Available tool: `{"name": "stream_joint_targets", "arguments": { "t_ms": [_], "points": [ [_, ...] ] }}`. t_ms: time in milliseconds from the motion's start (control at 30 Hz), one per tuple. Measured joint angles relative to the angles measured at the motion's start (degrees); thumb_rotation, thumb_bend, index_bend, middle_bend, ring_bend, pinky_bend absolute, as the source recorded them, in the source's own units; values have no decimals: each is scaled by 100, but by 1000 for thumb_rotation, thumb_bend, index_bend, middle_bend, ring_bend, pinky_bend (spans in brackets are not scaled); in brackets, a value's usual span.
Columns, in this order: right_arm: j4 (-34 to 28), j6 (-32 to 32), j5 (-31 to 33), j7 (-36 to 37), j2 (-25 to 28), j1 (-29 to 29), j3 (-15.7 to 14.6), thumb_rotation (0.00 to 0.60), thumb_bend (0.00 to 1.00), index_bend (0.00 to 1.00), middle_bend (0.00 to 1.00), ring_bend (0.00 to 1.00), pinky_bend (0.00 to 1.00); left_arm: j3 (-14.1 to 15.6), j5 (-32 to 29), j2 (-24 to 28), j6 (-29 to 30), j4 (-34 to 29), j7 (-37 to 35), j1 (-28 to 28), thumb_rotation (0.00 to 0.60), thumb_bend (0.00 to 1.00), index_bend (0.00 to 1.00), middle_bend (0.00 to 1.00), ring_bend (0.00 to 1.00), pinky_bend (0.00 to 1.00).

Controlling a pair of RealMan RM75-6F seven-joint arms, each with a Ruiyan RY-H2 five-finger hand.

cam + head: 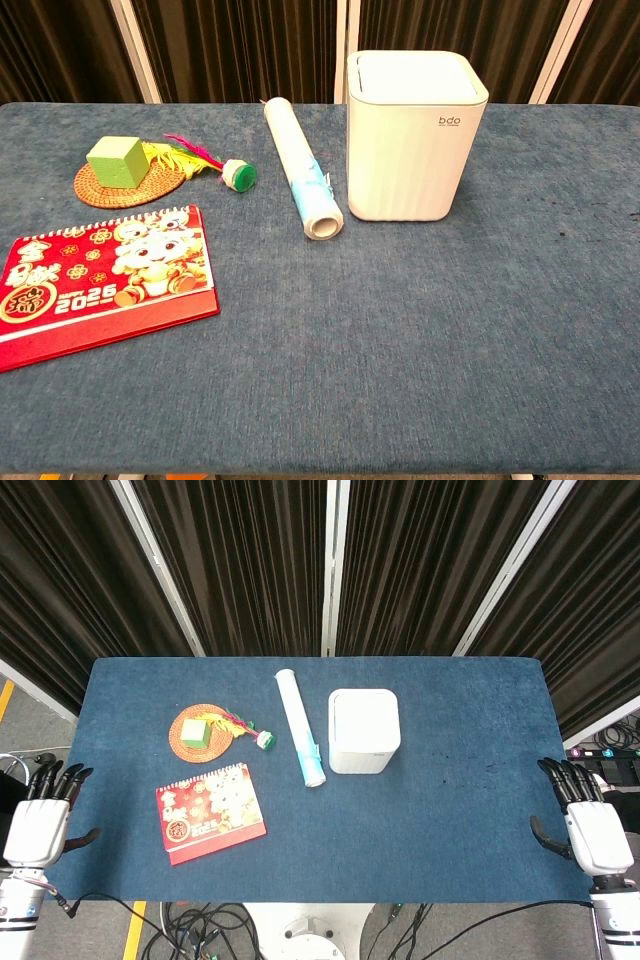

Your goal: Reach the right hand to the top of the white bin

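The white bin stands upright near the middle of the blue table, its lid closed; the chest view shows its front with a small logo. My right hand hangs off the table's right edge, far from the bin, fingers apart and holding nothing. My left hand sits off the left edge, fingers spread and empty. Neither hand appears in the chest view.
A white roll lies just left of the bin. Further left are a woven coaster with a green block, a feathered shuttlecock and a red calendar. Cables lie on the floor below the front edge.
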Motion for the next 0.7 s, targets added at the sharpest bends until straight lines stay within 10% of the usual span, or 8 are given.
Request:
{"name": "stream_joint_targets", "arguments": {
  "t_ms": [700],
  "points": [
    [-88,-1230,-209,257,100,1185,398,600,168,24,118,0,0,-2,12,-3,-23,-67,65,-34,600,0,146,113,22,20]
  ]
}}
